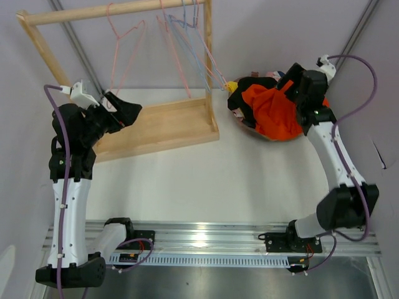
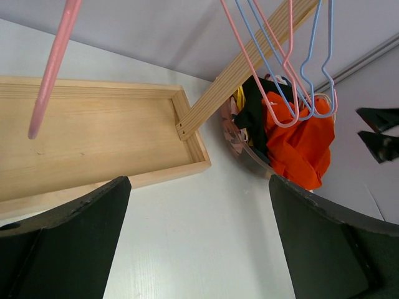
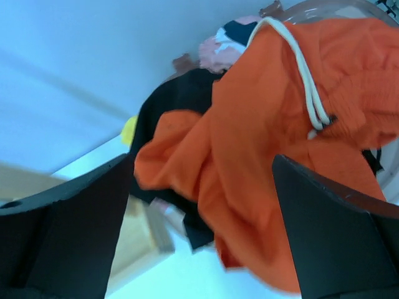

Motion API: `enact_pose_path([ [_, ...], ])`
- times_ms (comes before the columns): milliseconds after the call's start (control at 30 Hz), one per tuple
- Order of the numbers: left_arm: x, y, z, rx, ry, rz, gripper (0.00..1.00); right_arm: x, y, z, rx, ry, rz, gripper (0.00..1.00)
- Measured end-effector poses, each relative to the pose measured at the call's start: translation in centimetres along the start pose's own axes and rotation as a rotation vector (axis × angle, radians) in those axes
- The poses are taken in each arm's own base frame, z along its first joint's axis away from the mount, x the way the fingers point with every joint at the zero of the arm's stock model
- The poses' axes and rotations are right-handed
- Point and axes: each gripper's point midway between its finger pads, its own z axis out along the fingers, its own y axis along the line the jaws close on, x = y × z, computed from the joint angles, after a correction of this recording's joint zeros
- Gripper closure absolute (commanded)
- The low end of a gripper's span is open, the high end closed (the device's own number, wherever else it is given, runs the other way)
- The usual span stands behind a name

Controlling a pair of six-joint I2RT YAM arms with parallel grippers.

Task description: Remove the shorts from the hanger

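Note:
The shorts lie heaped in a basket (image 1: 244, 126) at the back right, orange shorts (image 1: 274, 109) on top of black ones (image 1: 249, 86), with a bit of yellow (image 1: 232, 86) at the left. In the right wrist view the orange shorts (image 3: 274, 143) with a white drawstring fill the frame, with black (image 3: 171, 103), pink (image 3: 218, 53) and yellow (image 3: 129, 131) beneath. My right gripper (image 1: 288, 82) is open and empty just above the pile. My left gripper (image 1: 128, 112) is open and empty over the rack's wooden base (image 1: 156, 124). Empty pink and blue hangers (image 1: 181, 37) hang on the rail.
The wooden rack's post (image 1: 208, 56) stands between the base tray and the basket. In the left wrist view the hangers (image 2: 287, 81) dangle before the pile (image 2: 299, 143), and the right gripper's fingers (image 2: 380, 131) show at the right edge.

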Motion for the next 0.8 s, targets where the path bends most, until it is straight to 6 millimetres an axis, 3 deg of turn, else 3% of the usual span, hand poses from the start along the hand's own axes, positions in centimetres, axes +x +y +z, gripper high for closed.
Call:
enact_pose_path([
  [67,0.1,0.0,-0.1,-0.001,0.002,0.0,0.01,1.3,-0.4,2.9,0.026,0.043,-0.015,0.01],
  [100,0.1,0.0,-0.2,-0.002,0.002,0.001,0.01,2.5,-0.5,3.2,0.03,0.072,-0.026,0.01],
  [200,-0.1,0.1,-0.8,-0.018,-0.013,0.013,0.01,6.3,0.4,1.7,-0.006,0.152,-0.068,0.0],
  [333,-0.2,0.1,-2.0,-0.025,-0.058,0.05,0.01,8.4,4.3,-5.0,-0.161,0.14,-0.12,0.01],
  [400,0.3,0.5,-2.5,-0.034,-0.07,0.064,0.01,8.5,6.6,-10.1,-0.288,0.111,-0.132,0.01],
  [467,1.0,1.0,-2.9,-0.043,-0.076,0.079,0.01,7.2,8.2,-14.6,-0.413,0.078,-0.117,0.01],
  [600,2.8,1.4,-3.4,-0.014,-0.079,0.102,0.01,4.3,8.9,-20.9,-0.595,0.008,-0.059,0.01],
  [800,6.9,2.2,-5.2,0.037,-0.094,0.119,0.01,5.4,7.8,-27.2,-0.794,0.03,-0.015,0.01],
])
